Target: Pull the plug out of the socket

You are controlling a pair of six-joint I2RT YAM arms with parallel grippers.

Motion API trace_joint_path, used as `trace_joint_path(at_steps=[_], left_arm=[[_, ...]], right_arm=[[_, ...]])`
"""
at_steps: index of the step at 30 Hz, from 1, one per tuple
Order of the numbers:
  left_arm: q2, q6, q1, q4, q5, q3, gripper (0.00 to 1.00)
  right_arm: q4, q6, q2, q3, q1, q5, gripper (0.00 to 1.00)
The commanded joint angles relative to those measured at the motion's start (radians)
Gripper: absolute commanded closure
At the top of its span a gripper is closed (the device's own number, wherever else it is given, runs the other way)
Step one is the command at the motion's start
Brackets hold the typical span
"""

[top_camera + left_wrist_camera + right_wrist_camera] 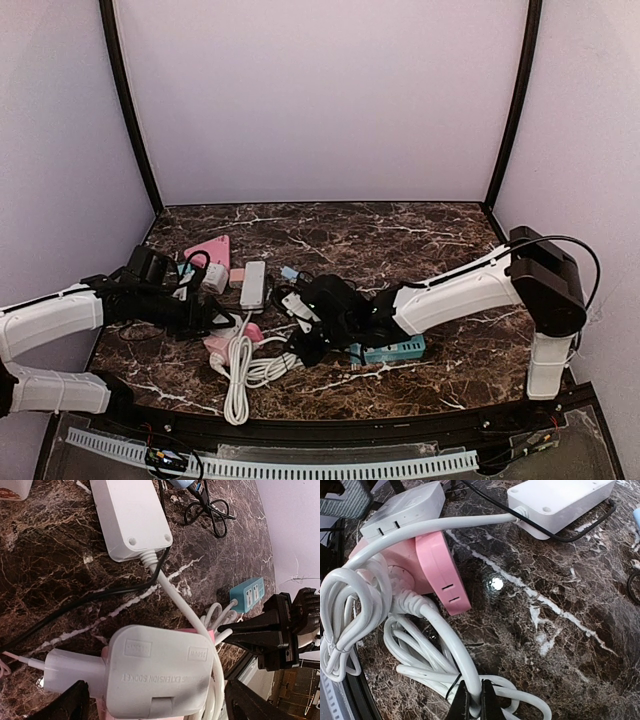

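Pink plastic socket block (442, 575) on dark marble table (570, 640), white moulded plug (404, 601) seated in it, white square adapter (155, 672) joined alongside. Left fingers (65, 705) spread wide either side of adapter. Right fingers (460, 707) pinched shut on coiled white cable (445, 630). Strips, two: one long white power strip (253, 284), one teal power strip (392, 350).

I see a dark brown marble tabletop (420, 240) veined in white. The extension socket block (155, 675) is white, the socket (442, 570) beside it pink. The coiled cable (440, 630) is white, a thin cable (100, 595) black. One power strip (130, 515) is white, a second power strip (248, 594) teal. The walls (320, 100) are pale lilac.
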Motion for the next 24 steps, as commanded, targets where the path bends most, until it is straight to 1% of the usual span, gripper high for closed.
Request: trace_joint_path(at_steps=[1,5,9,11,18,24], left_arm=[[0.008,-0.004,-0.022,0.021,0.046,0.013,0.07],[0.032,-0.006,-0.064,0.028,0.062,0.031,0.07],[0.074,-0.006,-0.098,0.073,0.097,0.053,0.07],[0.094,0.001,-0.114,0.081,0.091,0.071,0.07],[0.146,0.022,-0.122,0.128,0.093,0.133,0.07],[0.207,0.000,-0.131,0.169,0.084,0.133,0.07]], right_arm=[[-0.003,0.011,-0.055,-0.054,-0.007,0.094,1.00],[-0.004,0.015,-0.103,-0.111,-0.019,0.140,1.00],[-0.004,0.009,-0.166,-0.181,-0.034,0.167,1.00],[-0.006,0.002,-0.201,-0.218,-0.040,0.177,1.00],[-0.051,0.030,-0.323,-0.343,-0.079,0.206,1.00],[-0.081,0.067,-0.391,-0.418,-0.098,0.213,1.00]])
